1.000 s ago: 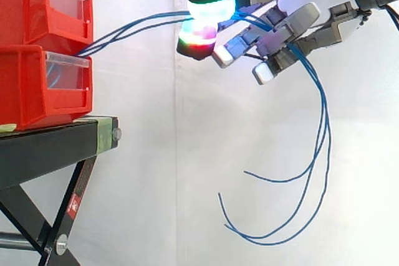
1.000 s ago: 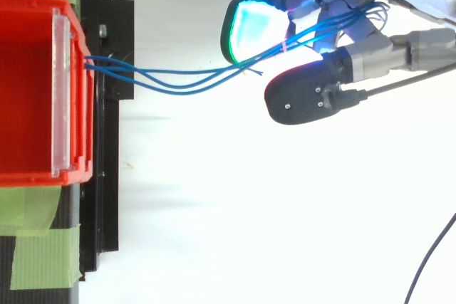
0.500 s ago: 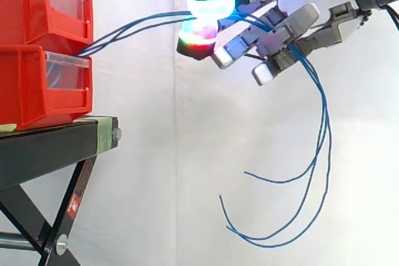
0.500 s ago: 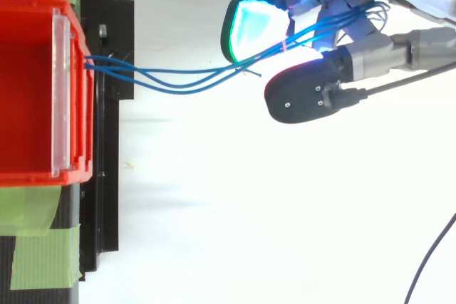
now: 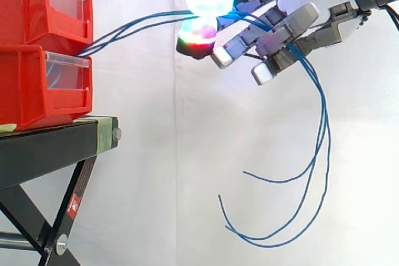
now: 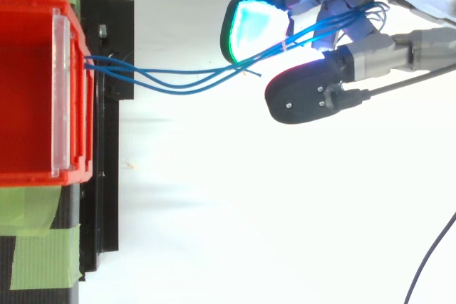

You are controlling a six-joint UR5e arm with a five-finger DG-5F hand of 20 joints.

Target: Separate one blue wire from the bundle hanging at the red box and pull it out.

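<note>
Three blue wires (image 5: 137, 26) run from the gap between the two stacked red bins (image 5: 31, 79) rightward to my hand (image 5: 293, 26) at the upper right. They pass between a cyan-glowing pad (image 5: 212, 1) above and a red-green pad (image 5: 198, 32) below, which pinch them. Beyond the pinch the wires cross the other, straighter fingers and hang down in long loops (image 5: 321, 147) with free ends. In the top view the wires (image 6: 178, 80) fan slightly from the bin's front (image 6: 71, 69) and run across the cyan pad (image 6: 256, 26), beside the black-backed thumb (image 6: 313, 94).
The bins sit on a black stand (image 5: 50, 147) with crossed legs, at the left edge. Green tape (image 6: 35, 247) marks the stand top. A white curtain is behind. The wires' loose ends (image 5: 249, 235) dangle in open air right of the stand.
The cyan-glowing upper pad has stayed in place. The wires and the rest of the hand stay where they were.
</note>
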